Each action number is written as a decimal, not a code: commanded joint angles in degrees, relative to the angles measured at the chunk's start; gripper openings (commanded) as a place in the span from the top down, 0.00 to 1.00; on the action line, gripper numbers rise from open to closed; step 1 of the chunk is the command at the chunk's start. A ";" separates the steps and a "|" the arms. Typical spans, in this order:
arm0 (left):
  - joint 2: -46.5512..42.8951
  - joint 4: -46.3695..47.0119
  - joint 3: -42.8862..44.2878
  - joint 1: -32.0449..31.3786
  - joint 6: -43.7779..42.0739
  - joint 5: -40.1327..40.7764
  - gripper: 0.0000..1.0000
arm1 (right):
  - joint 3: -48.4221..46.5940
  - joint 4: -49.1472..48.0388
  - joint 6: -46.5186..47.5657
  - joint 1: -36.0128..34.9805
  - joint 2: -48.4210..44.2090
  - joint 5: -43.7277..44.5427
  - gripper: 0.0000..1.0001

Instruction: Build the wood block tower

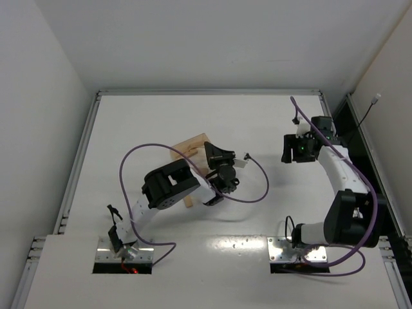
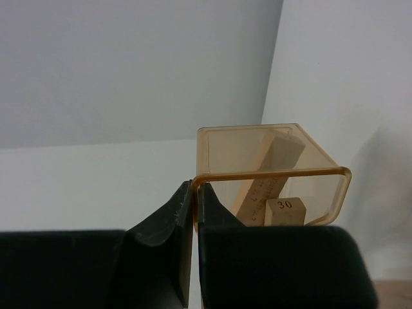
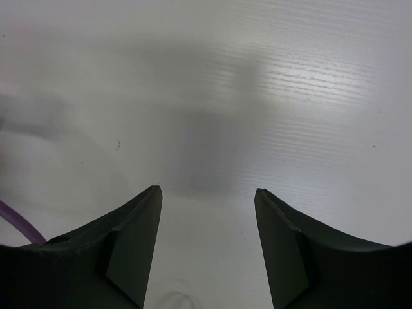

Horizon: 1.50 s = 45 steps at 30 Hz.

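The wood blocks are found sitting loose inside a see-through amber sleeve. One is leaned at a slant, and a block end stamped 30 is seen lower down in front of it. The sleeve's wall is pinched tight between the fingers of the left gripper, right at the rim's corner. From above, the whole lot is placed near the middle of the white table, partly hidden under the left arm. The right gripper is held over the table well off to the right, fingers about half open, nothing gripped.
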<state>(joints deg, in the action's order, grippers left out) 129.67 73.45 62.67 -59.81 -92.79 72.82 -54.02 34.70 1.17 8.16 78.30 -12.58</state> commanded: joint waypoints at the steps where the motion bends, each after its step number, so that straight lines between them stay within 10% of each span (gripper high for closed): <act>1: 1.91 32.90 3.32 -0.57 -3.89 -2.06 1.00 | 0.05 -1.39 -0.91 0.80 -1.49 -1.31 0.44; 24: -8.29 32.38 -4.48 -9.01 -3.72 0.93 1.00 | 0.05 -0.16 -0.38 3.44 -0.96 -3.77 0.44; 28: 1.91 33.16 3.59 -0.58 -4.59 -1.10 1.00 | -2.05 0.45 -0.38 3.44 2.46 -4.82 0.44; 40: -10.57 32.63 -1.59 -7.34 -4.69 0.40 1.00 | -1.44 0.55 -0.38 3.44 1.85 -4.83 0.44; 45: 0.23 32.99 3.67 -0.06 -4.15 -1.98 1.00 | -1.61 0.72 -0.38 3.44 2.38 -4.82 0.44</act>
<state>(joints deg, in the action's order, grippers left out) 124.62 76.86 63.51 -65.36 -96.55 71.96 -53.89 36.07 1.04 11.29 80.77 -16.67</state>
